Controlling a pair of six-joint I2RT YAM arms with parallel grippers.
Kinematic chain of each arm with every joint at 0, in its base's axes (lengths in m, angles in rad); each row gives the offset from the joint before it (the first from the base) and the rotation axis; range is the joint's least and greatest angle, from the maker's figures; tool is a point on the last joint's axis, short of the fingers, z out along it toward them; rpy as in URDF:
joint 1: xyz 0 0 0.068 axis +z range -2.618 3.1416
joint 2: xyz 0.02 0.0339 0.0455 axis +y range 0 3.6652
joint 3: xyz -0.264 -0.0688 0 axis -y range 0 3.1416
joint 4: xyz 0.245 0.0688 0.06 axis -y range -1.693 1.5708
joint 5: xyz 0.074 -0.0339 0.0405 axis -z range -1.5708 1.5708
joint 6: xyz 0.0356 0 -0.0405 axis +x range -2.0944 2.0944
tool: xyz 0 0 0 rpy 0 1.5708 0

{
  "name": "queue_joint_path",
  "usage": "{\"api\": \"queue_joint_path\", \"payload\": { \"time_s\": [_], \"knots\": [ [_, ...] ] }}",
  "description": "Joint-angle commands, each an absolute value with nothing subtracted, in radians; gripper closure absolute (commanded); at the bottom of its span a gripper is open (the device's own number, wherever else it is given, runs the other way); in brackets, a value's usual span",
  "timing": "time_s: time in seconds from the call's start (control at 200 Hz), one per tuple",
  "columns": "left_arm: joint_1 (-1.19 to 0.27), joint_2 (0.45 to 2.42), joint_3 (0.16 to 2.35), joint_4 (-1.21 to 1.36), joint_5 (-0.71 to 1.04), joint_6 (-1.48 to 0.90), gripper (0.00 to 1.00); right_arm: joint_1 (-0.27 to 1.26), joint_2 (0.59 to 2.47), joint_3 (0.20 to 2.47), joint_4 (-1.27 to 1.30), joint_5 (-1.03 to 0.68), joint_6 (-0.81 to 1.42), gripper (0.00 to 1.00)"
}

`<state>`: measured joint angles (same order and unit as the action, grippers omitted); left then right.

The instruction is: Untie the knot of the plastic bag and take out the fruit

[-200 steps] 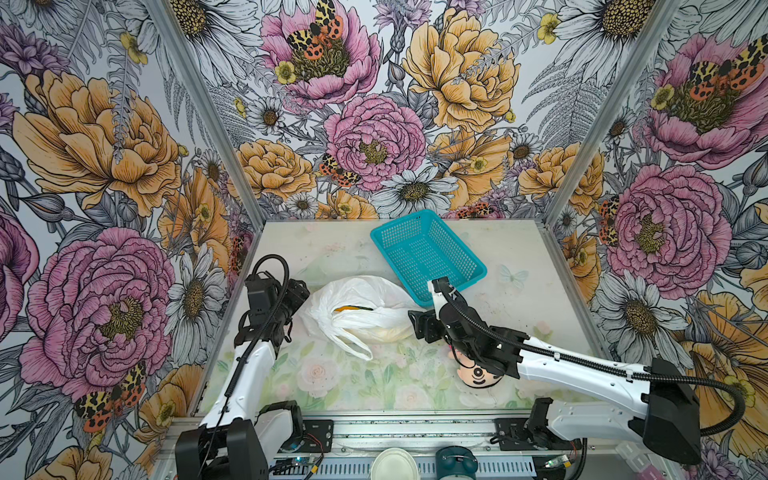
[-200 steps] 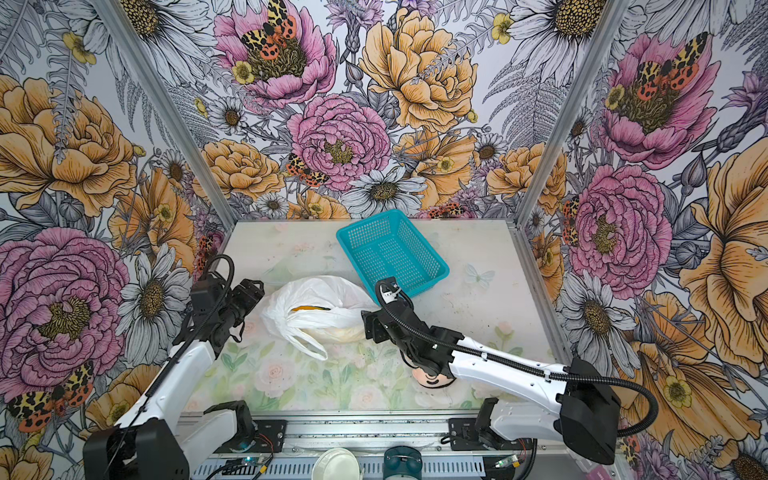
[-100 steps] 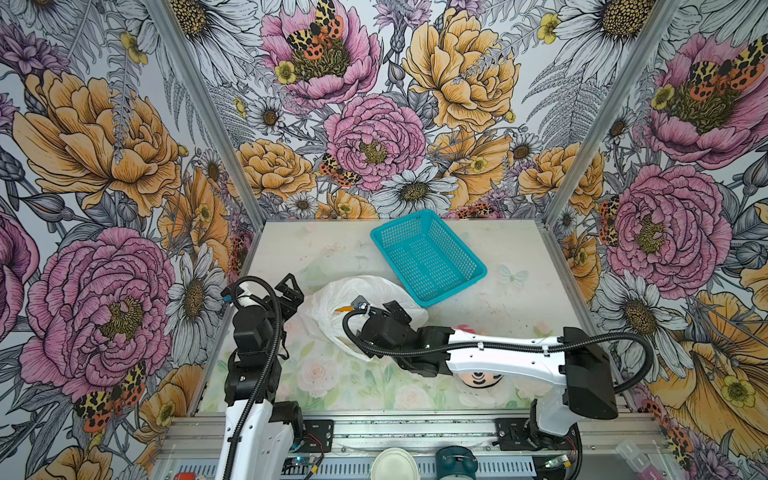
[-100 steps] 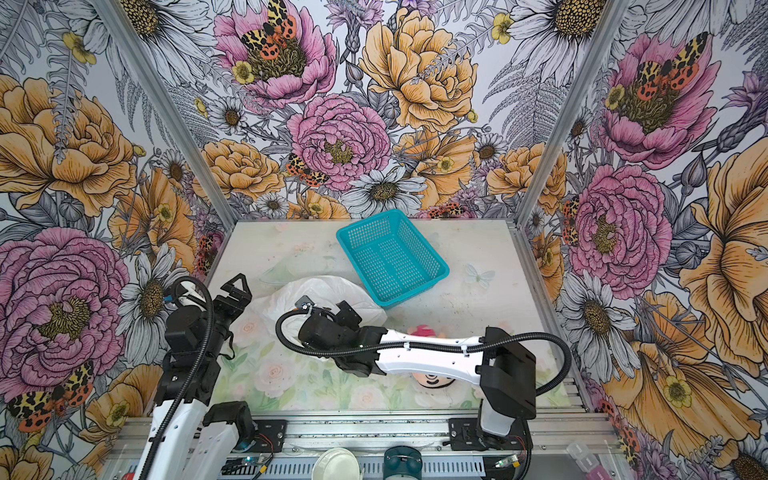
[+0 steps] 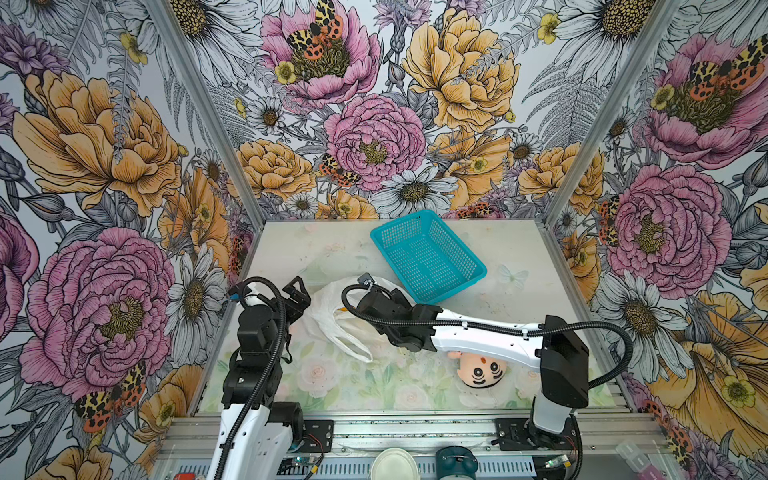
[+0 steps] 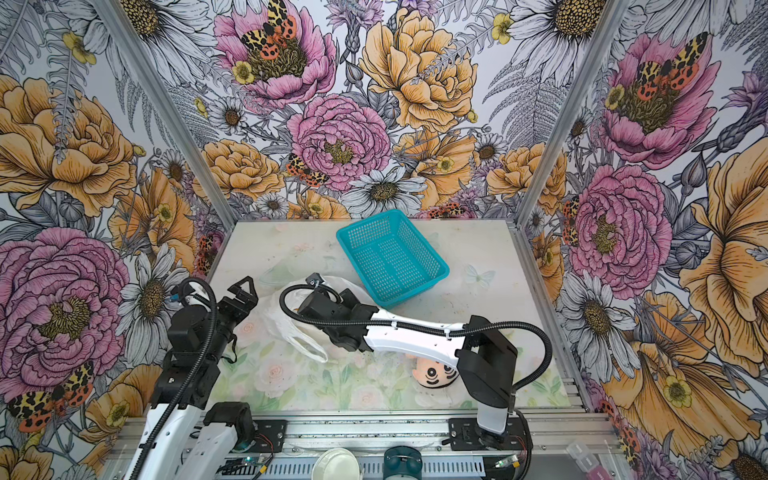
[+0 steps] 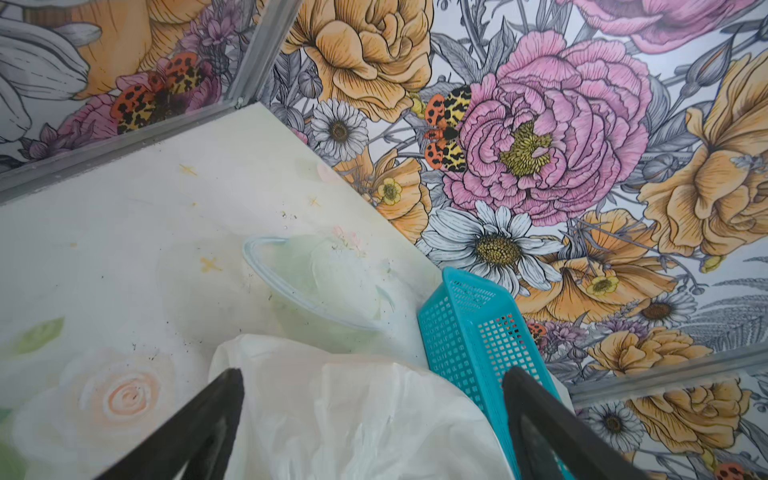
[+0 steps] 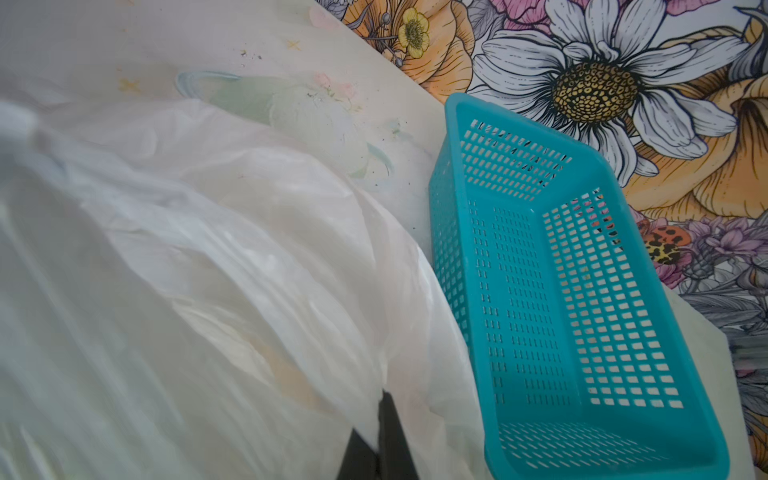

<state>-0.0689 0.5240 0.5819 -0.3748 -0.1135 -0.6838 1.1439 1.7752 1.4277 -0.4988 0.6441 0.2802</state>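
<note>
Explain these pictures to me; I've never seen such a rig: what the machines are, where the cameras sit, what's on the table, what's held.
Two robot arms stand at a table's near edge. Two pictures look down from overhead; two come from cameras on the arms' wrists. On the table lie a white plastic bag, a teal basket and a plush doll. The left end effector is open at the bag's edge, holding nothing. The right end effector is shut against the bag; whether it pinches the film is unclear.

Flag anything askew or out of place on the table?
Teal basket sits diagonal to the table edges, one side against the plastic bag. A plush doll lies face-up, partly hidden under the right arm. Nothing spilled.
</note>
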Motion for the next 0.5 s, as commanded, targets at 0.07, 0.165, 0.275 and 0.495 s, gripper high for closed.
{"api": "queue_joint_path", "payload": {
  "time_s": [0.07,0.165,0.275,0.495],
  "knots": [
    [-0.334,0.495,0.607,-0.589,-0.267,-0.688,0.06,1.149,1.611,1.384,-0.509,0.504,0.456,1.0],
    [-0.48,0.506,0.655,-0.72,-0.43,-0.673,0.07,1.118,1.547,1.337,-0.509,0.387,0.564,1.0],
    [-0.631,0.521,0.677,-0.788,-0.532,-0.702,0.07,1.04,1.476,1.293,-0.505,0.233,0.669,1.0],
    [-0.786,0.688,0.755,-0.786,-0.673,-0.661,0.04,0.92,1.381,1.184,-0.428,0.047,0.726,1.0]
  ]
}}
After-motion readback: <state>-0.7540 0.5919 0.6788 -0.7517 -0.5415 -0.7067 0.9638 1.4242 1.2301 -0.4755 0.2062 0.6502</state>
